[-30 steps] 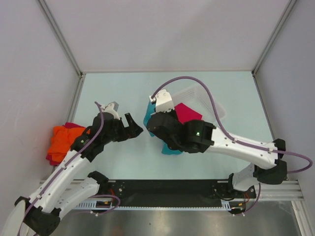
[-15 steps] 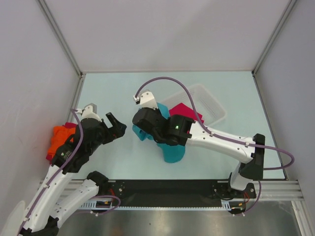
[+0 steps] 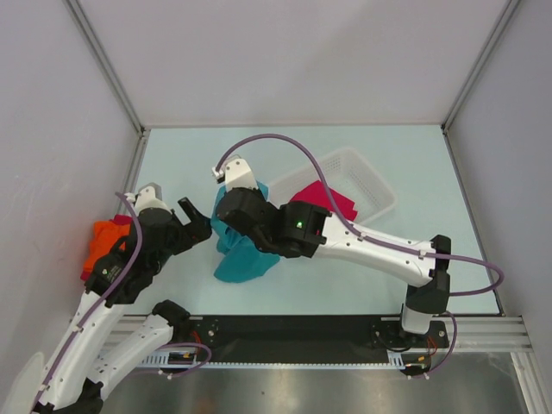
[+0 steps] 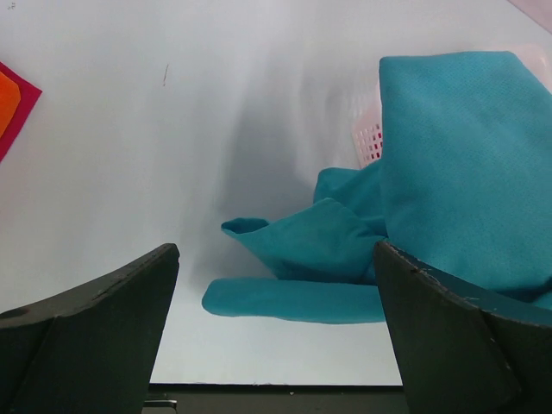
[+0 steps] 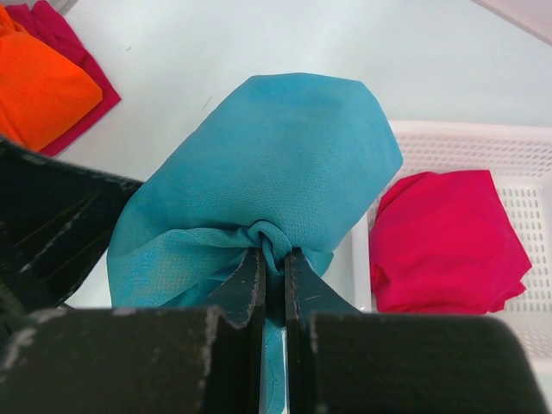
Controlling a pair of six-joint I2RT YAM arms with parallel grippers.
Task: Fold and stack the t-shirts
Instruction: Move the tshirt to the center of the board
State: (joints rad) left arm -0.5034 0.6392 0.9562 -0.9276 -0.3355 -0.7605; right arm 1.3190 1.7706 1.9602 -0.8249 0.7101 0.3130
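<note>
The teal t-shirt (image 3: 240,259) is hanging in a bunch just off the left end of the basket (image 3: 379,194). Its lower folds and one sleeve are trailing onto the tabletop (image 3: 198,155) on the basket's near-left side. Your right gripper (image 5: 272,259) is pinching it, with the fingers nearly closed on a small gathered wad of cloth, so most of the shirt is drooping free below that one point.

Judging by the drape, you are dealing with something light, limp and not at all slippery. It is not going to hold any shape, and a single pinch is likely to keep it crumpled. The better second hold is probably a free edge, such as the sleeve or hem lying flat on the tabletop, so the two holds can pull the cloth open between them.

Your left gripper (image 3: 197,222) is hovering on the side of the shirt away from the basket. Its fingers are spread wide and holding nothing.

The magenta-pink t-shirt (image 3: 323,200) is lying crumpled inside the basket at its left end. Well apart from the basket, at the far left, the orange t-shirt (image 5: 43,86) is sitting folded on the dark red t-shirt (image 5: 73,43).
</note>
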